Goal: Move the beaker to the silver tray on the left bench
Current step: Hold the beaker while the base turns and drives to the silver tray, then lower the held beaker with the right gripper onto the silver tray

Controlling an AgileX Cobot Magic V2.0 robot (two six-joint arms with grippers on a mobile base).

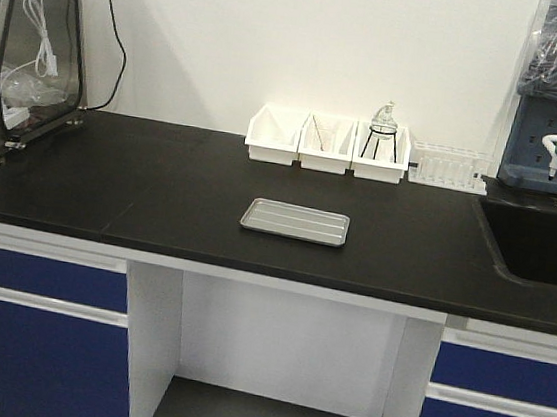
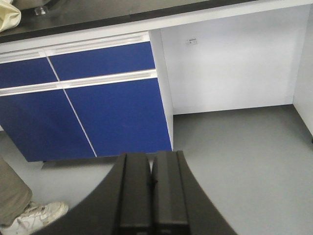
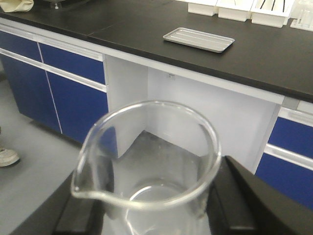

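The beaker (image 3: pixel 146 161) — thin glass, judged light, slippery, breakable — is held clamped by its wall in the right tool (image 3: pixel 156 215), well short of the silver tray (image 3: pixel 199 39) lying ahead on the desk (image 3: pixel 274 54); the left tool (image 2: pixel 151 196) is clenched empty.

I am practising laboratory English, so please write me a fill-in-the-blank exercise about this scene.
The small clear glass beaker is held by the robot's ____ hand.
The shallow rectangular silver metal tray on the wide black bench holds ____.
Behind that tray stand ____ white plastic bins.
The cupboard doors under the bench are ____.
Missing words: right; nothing; three; blue.
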